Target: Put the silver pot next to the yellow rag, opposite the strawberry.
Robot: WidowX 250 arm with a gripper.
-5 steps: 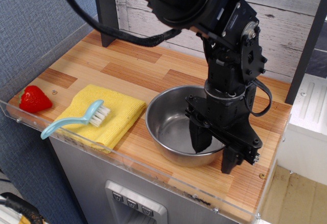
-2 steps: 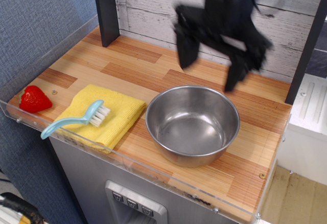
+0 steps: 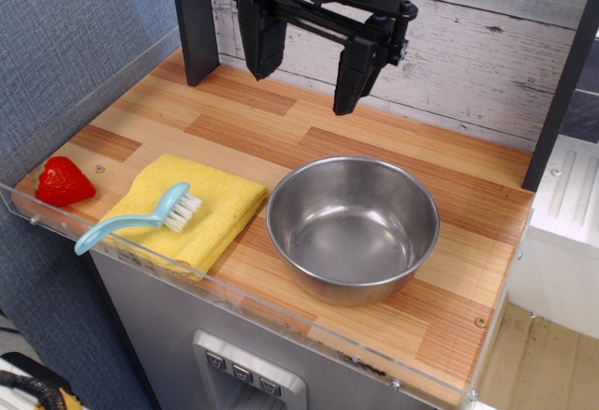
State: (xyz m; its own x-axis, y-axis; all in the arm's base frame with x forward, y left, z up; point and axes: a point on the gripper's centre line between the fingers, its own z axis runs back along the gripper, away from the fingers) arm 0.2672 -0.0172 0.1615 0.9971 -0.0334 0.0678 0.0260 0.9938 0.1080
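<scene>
Tool (image 3: 303, 80) raised high, fingers spread wide, holding nothing.
Silver pot (image 3: 353, 228) upright, shiny, below tool, beside yellow rag (image 3: 187, 208).

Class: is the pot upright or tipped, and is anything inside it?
Upright and empty: the pot sits flat, rim up, its bare steel bottom visible.

The claw (image 3: 304, 92) is out of the silver pot (image 3: 353, 227) now, up high near the back wall, jaws spread, empty.
</scene>
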